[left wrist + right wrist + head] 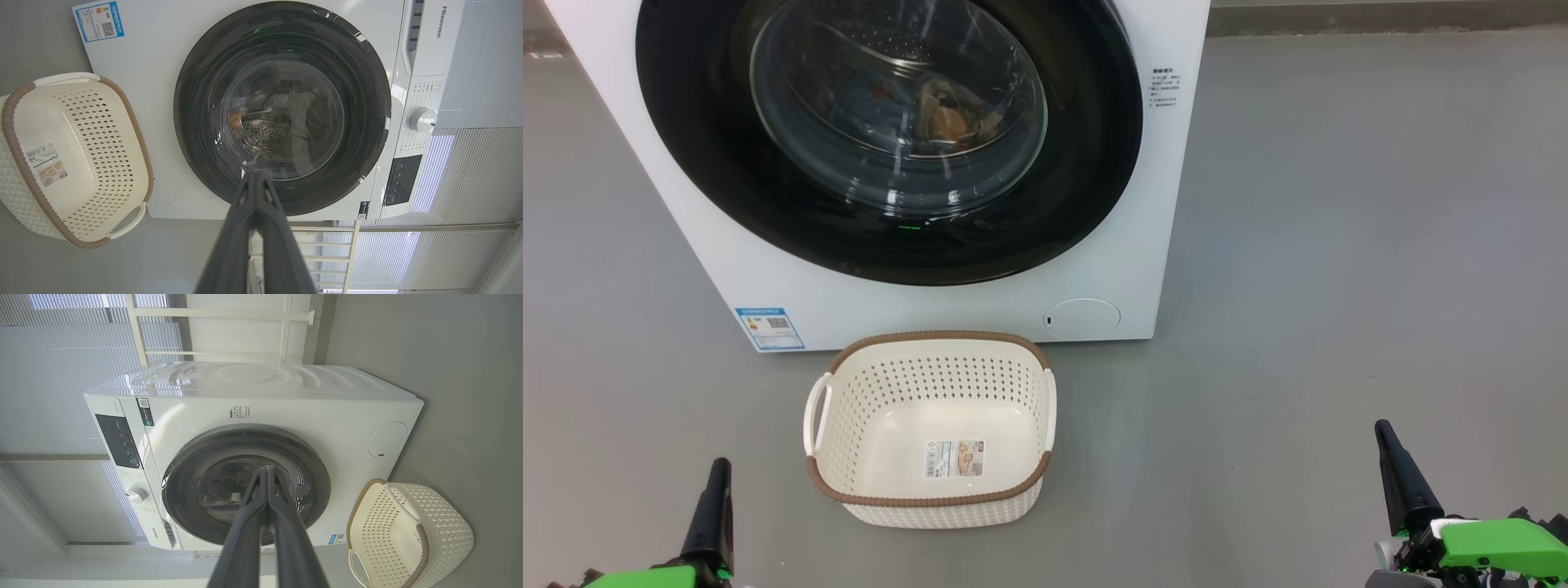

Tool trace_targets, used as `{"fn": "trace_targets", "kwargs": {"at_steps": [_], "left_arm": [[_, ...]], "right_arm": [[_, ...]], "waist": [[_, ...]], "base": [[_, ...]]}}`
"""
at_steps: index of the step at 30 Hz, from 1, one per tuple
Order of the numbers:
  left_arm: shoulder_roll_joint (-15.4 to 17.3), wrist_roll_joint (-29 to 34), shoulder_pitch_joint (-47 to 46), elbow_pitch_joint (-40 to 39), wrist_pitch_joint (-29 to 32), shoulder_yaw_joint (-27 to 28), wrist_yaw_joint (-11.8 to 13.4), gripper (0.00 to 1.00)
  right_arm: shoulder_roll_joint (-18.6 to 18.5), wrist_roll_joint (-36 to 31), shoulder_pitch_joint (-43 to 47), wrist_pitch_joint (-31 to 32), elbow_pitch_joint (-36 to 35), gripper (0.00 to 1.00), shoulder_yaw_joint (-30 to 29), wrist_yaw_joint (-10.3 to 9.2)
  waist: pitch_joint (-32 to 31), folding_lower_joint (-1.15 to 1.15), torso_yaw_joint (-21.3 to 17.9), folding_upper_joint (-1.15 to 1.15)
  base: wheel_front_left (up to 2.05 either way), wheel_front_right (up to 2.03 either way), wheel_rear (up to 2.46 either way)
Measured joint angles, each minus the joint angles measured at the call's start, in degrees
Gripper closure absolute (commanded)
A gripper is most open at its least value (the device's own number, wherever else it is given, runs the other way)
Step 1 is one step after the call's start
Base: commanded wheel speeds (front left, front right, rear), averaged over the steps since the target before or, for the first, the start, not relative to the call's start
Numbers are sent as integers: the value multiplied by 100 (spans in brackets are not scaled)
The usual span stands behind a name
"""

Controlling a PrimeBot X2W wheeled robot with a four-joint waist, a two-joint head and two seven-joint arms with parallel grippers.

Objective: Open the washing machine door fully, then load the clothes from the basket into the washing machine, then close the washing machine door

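Observation:
The white washing machine [931, 310] stands before me with its round black door [1086, 180] shut flat against the front. Through the glass window I make out clothes [943, 114] with blue and orange patches lying in the steel drum. On the floor in front sits the cream basket [931, 498] with a brown rim, holding nothing but a paper label. My left gripper [717, 478] rests low at the left and my right gripper [1387, 445] low at the right, both shut and holding nothing. In the wrist views the door [367, 122] [184, 490] is closed too, and the basket [122, 134] [445, 535] lies beside the machine.
Grey floor [1339, 245] spreads wide to the right of the machine. A round service flap [1082, 318] and a blue energy sticker [769, 328] sit low on the front. White blinds [482, 171] and a control knob [423, 119] show near the machine's top.

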Motion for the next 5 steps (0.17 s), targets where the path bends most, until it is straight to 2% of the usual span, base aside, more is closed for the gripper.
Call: {"fn": "trace_targets", "kwargs": {"at_steps": [5], "left_arm": [[-7,0,0,0,0,3,0,100]], "right_arm": [[1,0,0,0,0,100,-2,0]], "waist": [[0,0,0,0]], "base": [[0,0,0]]}}
